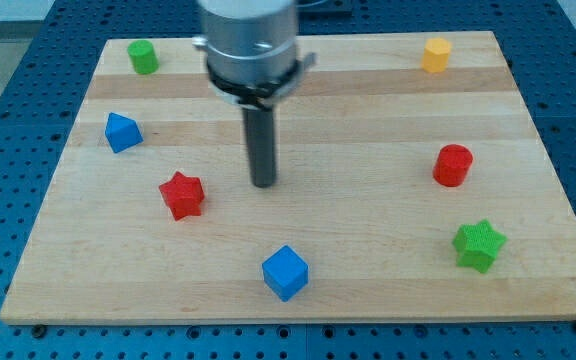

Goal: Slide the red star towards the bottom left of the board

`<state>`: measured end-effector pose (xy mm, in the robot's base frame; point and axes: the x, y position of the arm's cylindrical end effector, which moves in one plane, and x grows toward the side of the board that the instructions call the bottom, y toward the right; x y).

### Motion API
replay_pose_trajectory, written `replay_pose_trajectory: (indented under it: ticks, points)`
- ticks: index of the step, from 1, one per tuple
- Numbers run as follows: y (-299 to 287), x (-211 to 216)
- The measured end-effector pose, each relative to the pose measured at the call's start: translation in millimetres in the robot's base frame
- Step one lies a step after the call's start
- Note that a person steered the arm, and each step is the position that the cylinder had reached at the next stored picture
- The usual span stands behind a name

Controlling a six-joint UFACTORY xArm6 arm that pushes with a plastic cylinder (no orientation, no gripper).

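My tip (264,184) down on board (368,290), right of red star (182,194), gap between. No jaws on rod. Arm body cut off at view's top.

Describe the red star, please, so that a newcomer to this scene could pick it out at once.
Start at the wooden board and find my tip near its middle. The red star lies just to the view's left of it, slightly lower, not touching. The only other red block is a red cylinder far to the view's right; this one has star points.
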<state>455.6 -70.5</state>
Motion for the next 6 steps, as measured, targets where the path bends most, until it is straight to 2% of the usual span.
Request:
replay_pose_trajectory:
  ticks: [1,2,3,4,5,6]
  points:
    - [-70,11]
    - [-106,34]
    - [-81,21]
    - [-22,5]
    - [15,43]
    - [-28,56]
